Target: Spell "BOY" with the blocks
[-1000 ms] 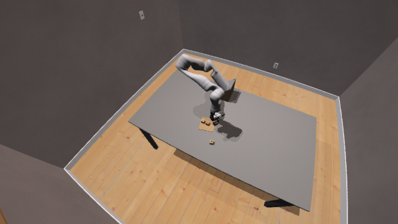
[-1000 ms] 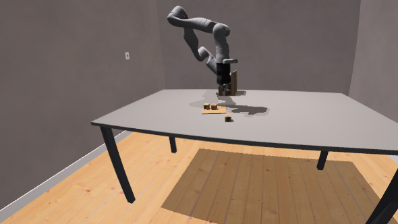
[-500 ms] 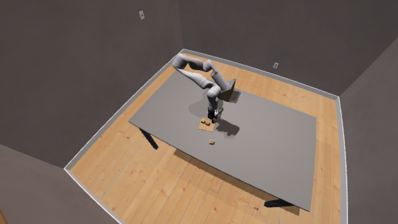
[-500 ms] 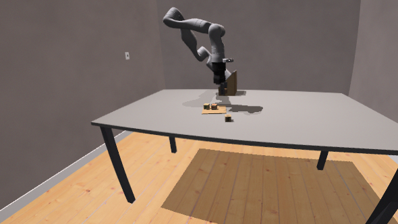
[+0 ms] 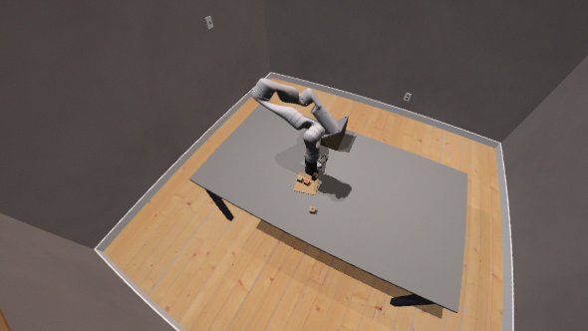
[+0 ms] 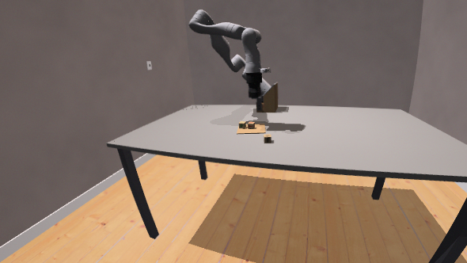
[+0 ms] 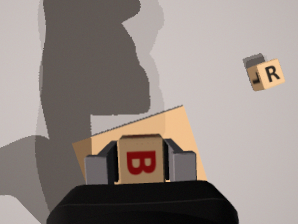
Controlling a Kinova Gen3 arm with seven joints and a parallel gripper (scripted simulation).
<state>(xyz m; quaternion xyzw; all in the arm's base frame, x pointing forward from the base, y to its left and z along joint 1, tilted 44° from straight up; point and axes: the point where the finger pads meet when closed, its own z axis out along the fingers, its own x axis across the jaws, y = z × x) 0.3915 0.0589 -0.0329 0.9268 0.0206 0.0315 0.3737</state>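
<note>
My gripper (image 7: 141,153) (image 5: 313,174) (image 6: 253,95) is shut on a wooden block (image 7: 140,159) whose upward face bears a red "B". It hangs well above the tan mat (image 7: 180,129) (image 5: 304,188) (image 6: 259,128). Two blocks stand side by side on the mat: one with a green letter (image 5: 301,178) (image 6: 242,124) and one with a red letter (image 5: 307,181) (image 6: 251,125). In the wrist view my gripper hides them. A fourth block (image 7: 266,72) (image 5: 312,209) (image 6: 267,138) with a black "R" lies on the table off the mat.
The grey table (image 5: 399,209) (image 6: 348,135) carries a brown wedge-shaped stand (image 5: 339,136) (image 6: 271,98) near the arm's base, behind the mat. The arm's shadow falls across the table beside the mat.
</note>
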